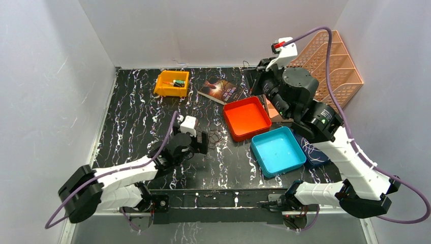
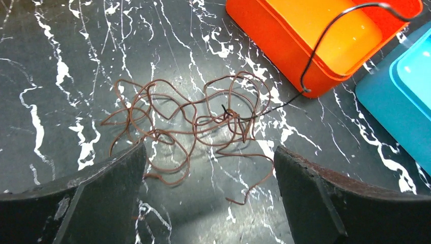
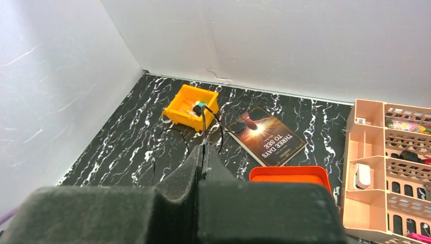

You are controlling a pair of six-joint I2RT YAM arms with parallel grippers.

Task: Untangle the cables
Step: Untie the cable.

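A loose tangle of thin brown cable [image 2: 193, 127] lies on the black marbled table, also seen in the top view as the tangle [image 1: 216, 136]. A thin black cable [image 2: 315, 56] leaves its middle and rises over the corner of the orange tray [image 2: 284, 40]. My left gripper [image 2: 211, 170] hovers just short of the tangle, open, with nothing between its fingers [image 2: 101, 198]. My right gripper [image 3: 203, 148] is raised at the back of the table [image 1: 256, 76], shut on the black cable [image 3: 203, 124], which hangs in loops beyond its tips.
An orange tray [image 1: 247, 118] and a blue tray [image 1: 277, 150] sit right of the tangle. A yellow bin [image 1: 172, 83] with small items and a book [image 1: 221, 90] lie at the back. A peach organizer [image 1: 338, 66] stands at the back right.
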